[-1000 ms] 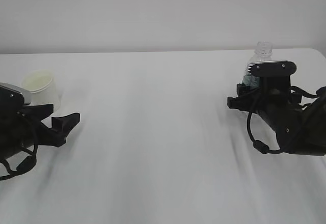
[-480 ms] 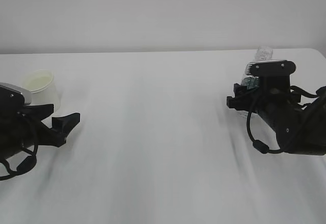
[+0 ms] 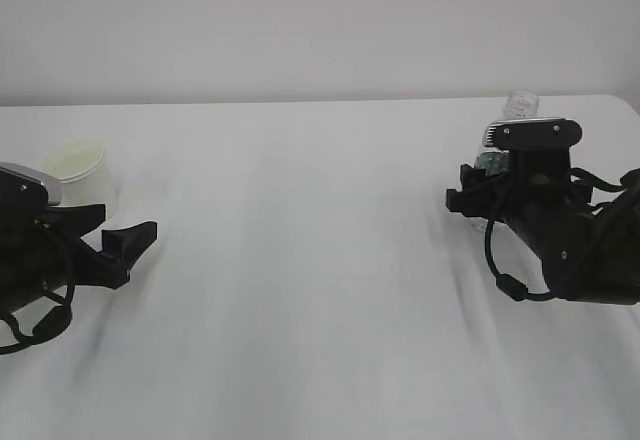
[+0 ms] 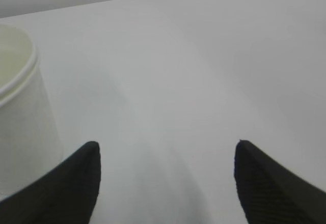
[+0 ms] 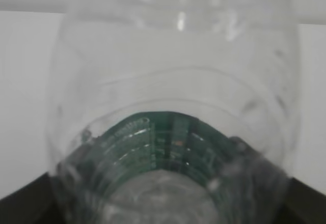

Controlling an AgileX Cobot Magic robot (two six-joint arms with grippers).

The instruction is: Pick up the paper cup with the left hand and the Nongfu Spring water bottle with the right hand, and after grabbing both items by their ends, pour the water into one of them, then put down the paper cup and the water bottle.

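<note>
White surface: paper cup [image 3: 82, 172] down at 9 o'clock, left tool [image 4: 165, 175] wide and empty; right tool [image 3: 480, 195] unclear around bottle [image 5: 173, 112].

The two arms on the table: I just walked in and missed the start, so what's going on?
It looks like the put-down stage. The left pincer is open, and the paper cup stands free beside it on the white table. The right pincer sits around the Nongfu Spring water bottle, which stands upright; whether it grips is unclear.
</note>
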